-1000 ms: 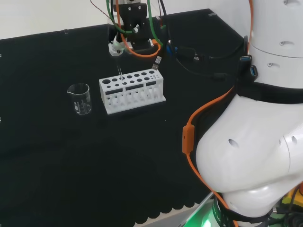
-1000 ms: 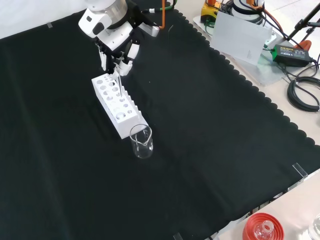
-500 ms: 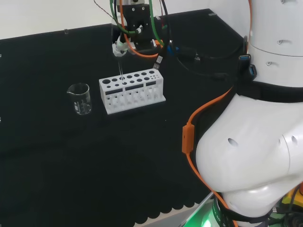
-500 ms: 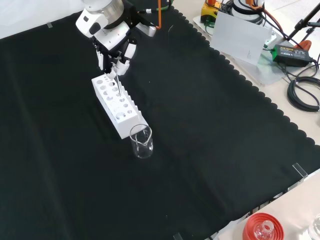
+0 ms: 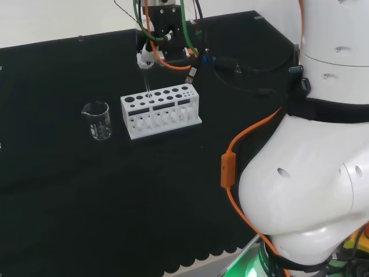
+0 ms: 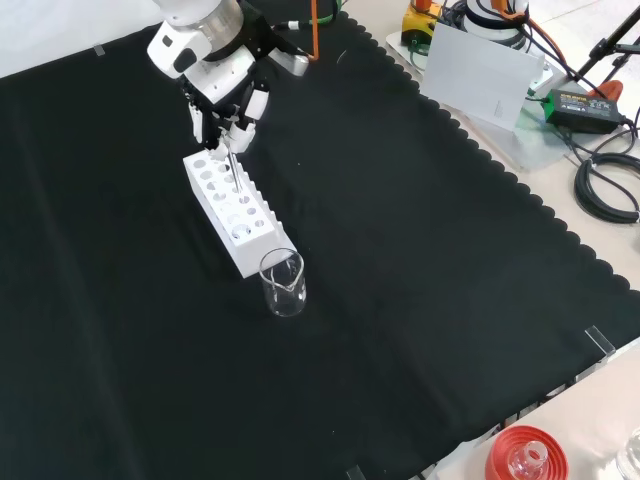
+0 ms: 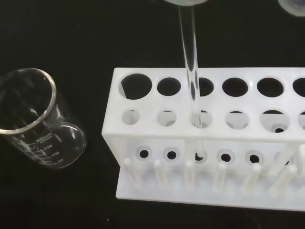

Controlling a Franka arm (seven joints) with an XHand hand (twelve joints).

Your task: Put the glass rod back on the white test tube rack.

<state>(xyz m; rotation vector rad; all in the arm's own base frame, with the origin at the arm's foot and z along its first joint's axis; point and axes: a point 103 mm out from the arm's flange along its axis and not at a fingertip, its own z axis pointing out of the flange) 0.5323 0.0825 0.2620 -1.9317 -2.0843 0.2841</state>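
One white test tube rack stands on the black counter, a beaker just beside it. Above, the hand seems pinched on the glass rod, whose tip sits in a second-row hole. Keep it vertical, lower straight, then release.

Top end of the glass rod cut off at the wrist view's upper edge, under a blurred pale part of the hand; grip on it not to be made out there. Rack cut off at that view's right edge, so its far holes out of sight. In the head view, rod only a faint thin line over the rack, its lower tip too small to place in any hole. Hand in the front view too small for finger positions; rod barely traceable.
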